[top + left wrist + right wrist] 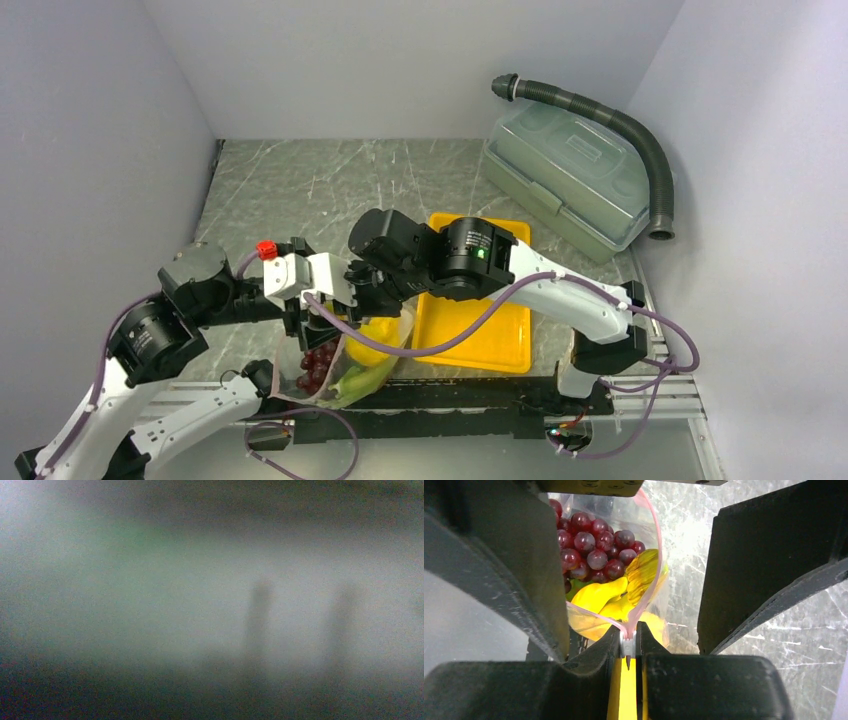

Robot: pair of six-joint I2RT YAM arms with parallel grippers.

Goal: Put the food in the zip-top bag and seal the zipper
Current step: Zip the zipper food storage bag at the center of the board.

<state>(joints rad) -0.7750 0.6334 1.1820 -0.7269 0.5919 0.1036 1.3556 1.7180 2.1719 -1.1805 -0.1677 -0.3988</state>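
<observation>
The loading looks nearly or fully done, the sealing hardly begun. The bag [624, 512] hangs in the air just beside the near left corner of the tray [490, 340], and food shows through its clear wall. No food shows on the part of the tray that the right arm leaves uncovered, nor on the desk around it, so I judge that nothing is left to load, though some of the tray is hidden. The zipper [659, 555] is not closed: in the right wrist view its pink strip runs in a wide loop around the food, so the mouth gapes. The right hand [628, 647] is clenched on one end of that strip, at the side of the bag towards the tray, which suggests the seal is about to be pressed along from there. The left hand [310, 325] hangs over the far side of the bag from the tray; it is released, though its own camera shows only blur. By count: one bag, one zipper, one bunch of dark red grapes [591, 545], yellow bananas [596, 597] whose number I cannot make out, and one green piece [362, 383]. There is one tray, and beyond it one lidded box [565, 180] and one hose [630, 130].
</observation>
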